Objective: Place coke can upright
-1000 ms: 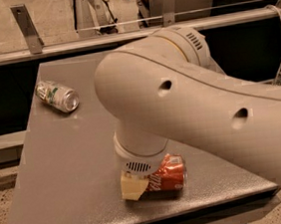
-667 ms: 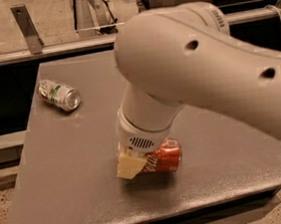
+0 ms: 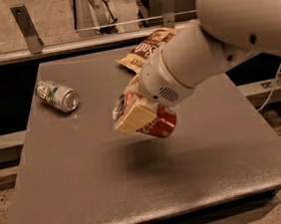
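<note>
The red coke can with its silver top facing left is held tilted above the grey table, clear of the surface, with its shadow below it. My gripper is shut on the can; one cream finger pad lies across its front. The white arm reaches in from the upper right and hides the can's far side.
A silver-and-green can lies on its side at the table's left. A brown snack bag lies at the back, partly behind the arm. A metal rail runs behind the table; the table top drops off to the floor at the front and both sides.
The gripper has lifted the coke can off the table near the front and raised it toward the middle. The arm has swung up and right, uncovering the snack bag.
</note>
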Available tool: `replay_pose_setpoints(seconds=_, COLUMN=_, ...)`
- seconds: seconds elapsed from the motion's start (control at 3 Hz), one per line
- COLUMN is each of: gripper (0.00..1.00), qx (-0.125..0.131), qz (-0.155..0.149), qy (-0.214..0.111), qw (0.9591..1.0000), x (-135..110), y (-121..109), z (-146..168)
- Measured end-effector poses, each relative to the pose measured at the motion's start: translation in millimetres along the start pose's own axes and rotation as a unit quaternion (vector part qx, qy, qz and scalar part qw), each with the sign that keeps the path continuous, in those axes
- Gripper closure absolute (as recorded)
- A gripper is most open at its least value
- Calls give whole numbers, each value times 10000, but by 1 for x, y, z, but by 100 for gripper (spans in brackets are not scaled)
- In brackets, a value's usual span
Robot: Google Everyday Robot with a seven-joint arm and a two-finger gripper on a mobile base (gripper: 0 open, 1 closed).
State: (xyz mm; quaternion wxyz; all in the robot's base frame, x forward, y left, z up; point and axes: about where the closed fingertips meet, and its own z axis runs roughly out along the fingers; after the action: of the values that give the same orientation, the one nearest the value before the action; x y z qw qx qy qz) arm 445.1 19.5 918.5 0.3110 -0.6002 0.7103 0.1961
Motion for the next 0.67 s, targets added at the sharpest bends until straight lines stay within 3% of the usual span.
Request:
replay_pose_setpoints(seconds=0.33, gripper=100, qx=-160, qz=25, qy=-1057, qw=9943, x=-3, y=-9, z=-5)
replay_pose_setpoints(seconds=0.67, gripper=100, qx=-492, qz=45, qy=-2427, qw=9689, x=-10, y=0, z=-6)
